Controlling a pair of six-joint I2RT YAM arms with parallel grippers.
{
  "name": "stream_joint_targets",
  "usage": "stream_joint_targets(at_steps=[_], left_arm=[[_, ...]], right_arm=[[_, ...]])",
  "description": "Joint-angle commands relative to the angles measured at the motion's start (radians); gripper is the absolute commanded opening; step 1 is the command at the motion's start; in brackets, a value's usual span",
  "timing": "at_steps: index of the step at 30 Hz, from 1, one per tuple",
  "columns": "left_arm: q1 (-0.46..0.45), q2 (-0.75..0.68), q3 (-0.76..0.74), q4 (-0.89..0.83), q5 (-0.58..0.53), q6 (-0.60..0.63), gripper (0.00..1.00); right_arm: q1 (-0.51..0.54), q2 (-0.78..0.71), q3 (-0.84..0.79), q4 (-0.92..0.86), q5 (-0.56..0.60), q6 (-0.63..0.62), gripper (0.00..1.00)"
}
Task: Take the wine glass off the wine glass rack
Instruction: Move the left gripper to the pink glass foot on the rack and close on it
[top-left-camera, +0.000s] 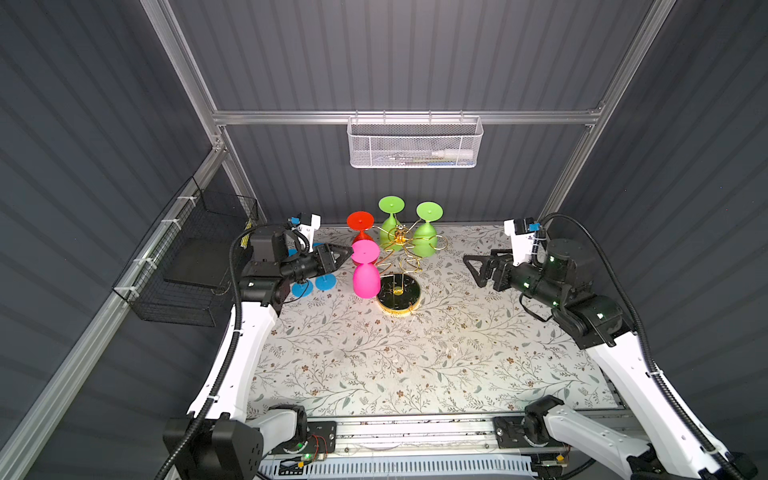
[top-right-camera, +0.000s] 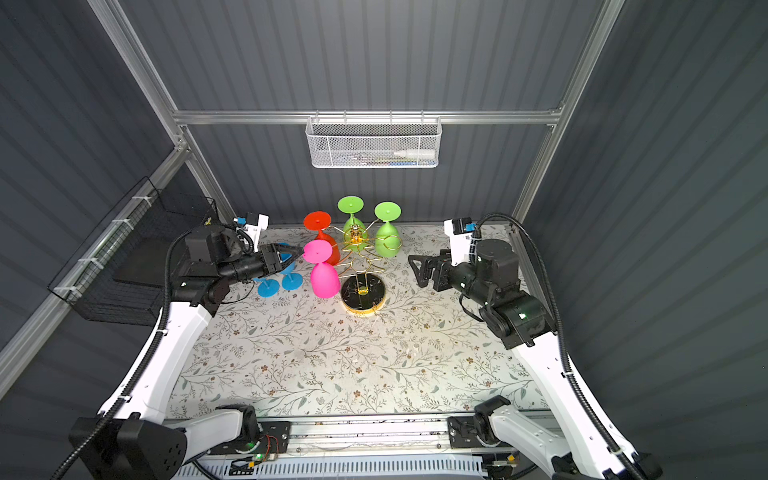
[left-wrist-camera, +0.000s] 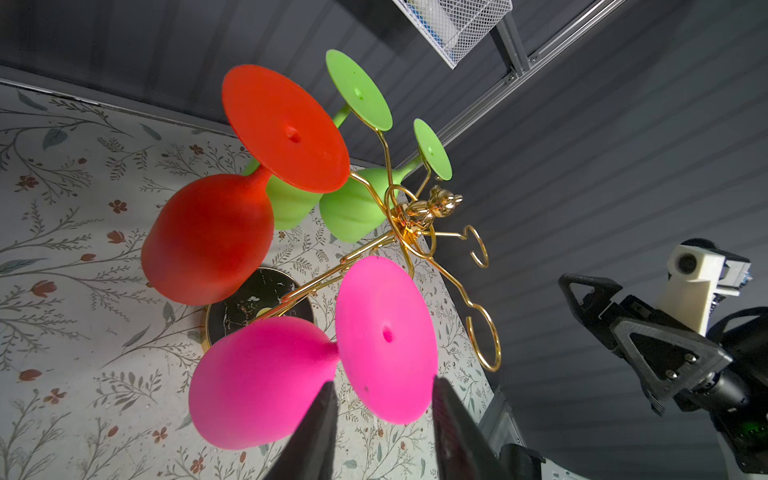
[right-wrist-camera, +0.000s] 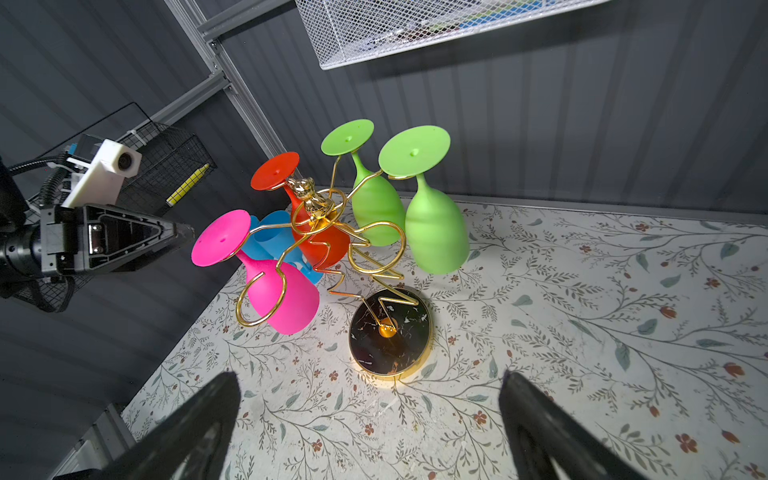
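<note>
— So, which step are we on?

— We judge it the approach. Our left gripper (top-left-camera: 347, 252) hovers just beside the upturned foot of the pink wine glass (top-left-camera: 365, 280), jaws partly parted and gripping nothing. From the left wrist view the pink foot (left-wrist-camera: 386, 336) sits just ahead of the gap between the fingers (left-wrist-camera: 320, 424). Whether it touches them we cannot tell.

— And behind that gripper?

— Two blue wine glasses (top-left-camera: 325, 282) stand on the floral table (top-left-camera: 415, 365), off the rack.

— Where does our glass hang?

— Bowl down, from a ring-ended arm on the left side of the gold wine glass rack (top-left-camera: 409, 286), with its bowl just beside the black base. The red glass (top-left-camera: 360, 220) and two green glasses (top-left-camera: 391, 204) hang further back.

— What does the next move call for?

— We think we should ease in to the stem, pinch it, then lift and slide the foot out of its ring without tugging the rack over.

— And on the right?

— Our right gripper (top-left-camera: 471, 271) hangs well apart from the rack, jaws spread wide and empty.
</note>
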Motion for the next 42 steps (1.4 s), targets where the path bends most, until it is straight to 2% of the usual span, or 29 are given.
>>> stream_joint_targets(at_steps=[1, 8, 12, 18, 23, 35, 42], left_arm=[[-0.027, 0.026, -0.008, 0.039, 0.008, -0.019, 0.4], [-0.051, 0.059, 0.0, 0.041, 0.006, -0.015, 0.36], [-0.051, 0.067, 0.016, 0.018, 0.004, -0.008, 0.24], [-0.051, 0.062, 0.036, -0.024, -0.006, 0.0, 0.15], [-0.051, 0.056, 0.04, -0.051, -0.017, -0.002, 0.11], [-0.05, 0.047, 0.048, -0.023, 0.032, -0.077, 0.01], [-0.05, 0.035, 0.058, -0.006, 0.057, -0.114, 0.0]], right_arm=[[-0.004, -0.015, -0.007, 0.009, -0.006, 0.006, 0.99], [-0.004, -0.015, -0.007, 0.007, -0.006, 0.002, 0.99], [-0.005, -0.016, -0.009, 0.008, -0.006, 0.0, 0.99], [-0.006, -0.015, -0.01, 0.012, -0.007, 0.0, 0.99], [-0.005, -0.013, -0.009, 0.014, -0.009, 0.003, 0.99], [-0.005, -0.027, -0.006, 0.002, -0.003, 0.004, 0.99], [-0.005, -0.03, -0.009, 0.001, -0.003, 0.006, 0.99]])
